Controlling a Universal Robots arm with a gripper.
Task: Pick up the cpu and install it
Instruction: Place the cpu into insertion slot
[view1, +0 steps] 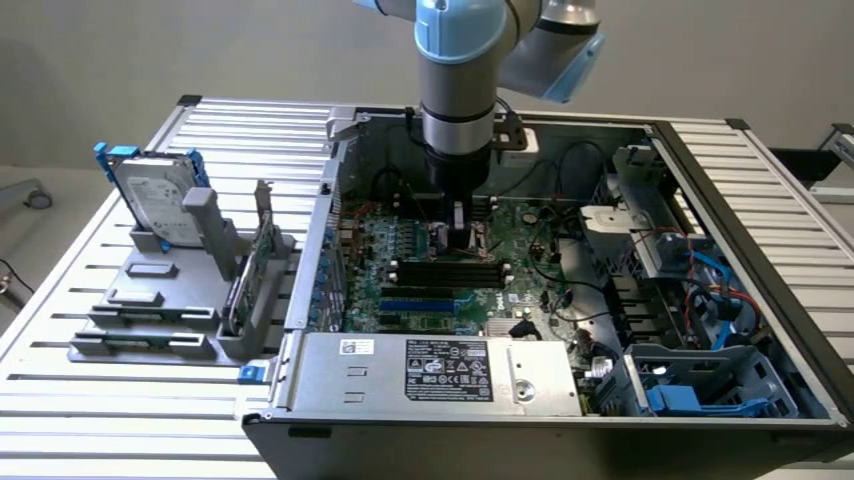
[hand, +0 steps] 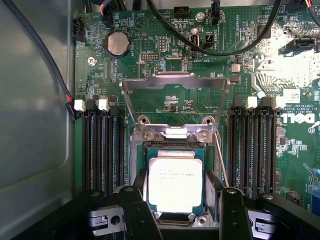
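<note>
The cpu (hand: 175, 175), a small square chip with a dull silvery top on a green edge, sits squarely over the motherboard socket (hand: 172, 136). The socket's metal load plate (hand: 172, 82) stands flipped open beyond it. My gripper (hand: 176, 192) reaches down into the computer case (view1: 461, 238), and its black fingers (hand: 134, 210) flank the chip closely on both sides, shut on it. I cannot tell whether the chip is resting in the socket or held just above it.
Black memory slots (hand: 102, 150) run along both sides of the socket. Black cables (hand: 210, 47) arc over the board, near a coin battery (hand: 117, 44). Outside the case an upright silver hard drive with blue brackets (view1: 158, 200) stands on grey fixtures. The power supply (view1: 441, 372) lies at the case front.
</note>
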